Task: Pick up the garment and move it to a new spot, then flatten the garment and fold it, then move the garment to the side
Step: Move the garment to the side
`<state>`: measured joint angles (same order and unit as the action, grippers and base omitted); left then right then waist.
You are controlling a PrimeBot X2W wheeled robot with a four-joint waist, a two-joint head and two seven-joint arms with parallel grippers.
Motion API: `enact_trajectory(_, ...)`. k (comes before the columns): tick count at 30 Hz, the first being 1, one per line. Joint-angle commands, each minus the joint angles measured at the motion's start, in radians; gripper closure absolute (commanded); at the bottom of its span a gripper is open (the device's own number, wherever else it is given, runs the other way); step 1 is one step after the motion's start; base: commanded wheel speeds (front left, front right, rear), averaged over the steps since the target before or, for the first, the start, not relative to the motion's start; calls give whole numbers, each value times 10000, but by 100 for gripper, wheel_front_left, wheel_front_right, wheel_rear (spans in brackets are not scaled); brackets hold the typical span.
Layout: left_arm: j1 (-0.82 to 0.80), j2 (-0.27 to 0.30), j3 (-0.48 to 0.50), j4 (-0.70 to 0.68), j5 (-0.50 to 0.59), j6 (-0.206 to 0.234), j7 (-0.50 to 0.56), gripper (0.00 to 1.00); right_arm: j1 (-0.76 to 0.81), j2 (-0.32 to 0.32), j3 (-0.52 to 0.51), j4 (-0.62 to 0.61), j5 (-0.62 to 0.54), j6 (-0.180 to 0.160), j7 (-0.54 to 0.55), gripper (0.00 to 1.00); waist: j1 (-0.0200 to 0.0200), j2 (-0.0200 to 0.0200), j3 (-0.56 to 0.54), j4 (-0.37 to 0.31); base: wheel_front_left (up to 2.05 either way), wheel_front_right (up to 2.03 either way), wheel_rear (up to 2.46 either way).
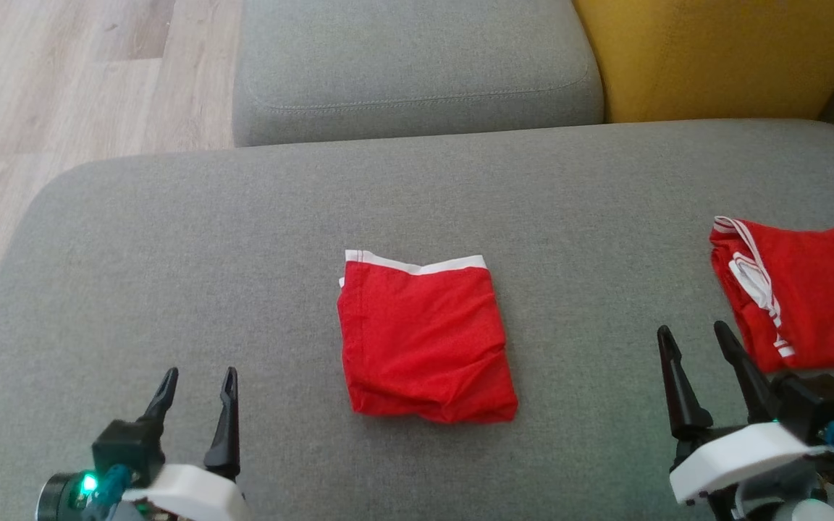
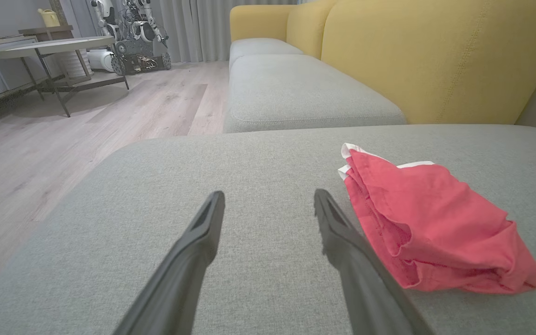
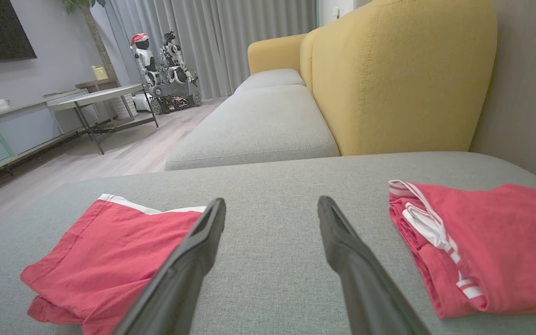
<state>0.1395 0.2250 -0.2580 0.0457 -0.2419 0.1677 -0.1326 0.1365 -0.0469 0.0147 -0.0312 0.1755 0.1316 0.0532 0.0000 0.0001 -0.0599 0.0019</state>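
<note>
Your folded red fabric garment with a white band [image 1: 426,340] lies midway on the grey sofa cushion [image 1: 171,239], apart from both tools. Your left tool [image 1: 198,380] and right tool [image 1: 692,333] stand spread, holding nothing; a second red striped-trim garment [image 1: 815,289] lies just beside the right tool.

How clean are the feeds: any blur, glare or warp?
Head view: sharp, evenly lit, soft shadow under the folded garment. Left wrist view: garment looks washed-out pink, fingers slightly blurred. Right wrist view: wide-angle stretch at edges, no glare.
</note>
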Motion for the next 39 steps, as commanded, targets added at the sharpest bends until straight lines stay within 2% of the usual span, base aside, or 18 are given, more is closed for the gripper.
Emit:
enact_trajectory(1, -455, 221, 291, -354, -63, 93, -19, 0, -285, -63, 160, -429, -56, -9, 3, 0, 0, -1, -3, 6, 0, 0, 0)
enact_trajectory(10, -462, 238, 223, -543, -4, 260, 76, 0, -253, -42, 109, -457, -86, -9, 37, 0, 0, -1, 10, -18, 0, 0, 0)
enact_trajectory(27, -724, 234, 192, -203, -164, 256, -225, 0, -258, -35, 97, -359, -58, -9, 64, 0, 0, -1, 81, 34, 0, 0, 0)
enact_trajectory(34, -1177, 159, -13, -125, -142, 137, -284, 0, -415, -34, 150, -168, -43, -9, 127, 0, 0, -1, 373, 489, 0, 0, 0)
enact_trajectory(39, -1674, 19, -220, -22, -80, 31, -445, 0, -747, -34, 191, 500, -33, -9, 116, 0, 0, -1, 723, 1132, 0, 0, 0)
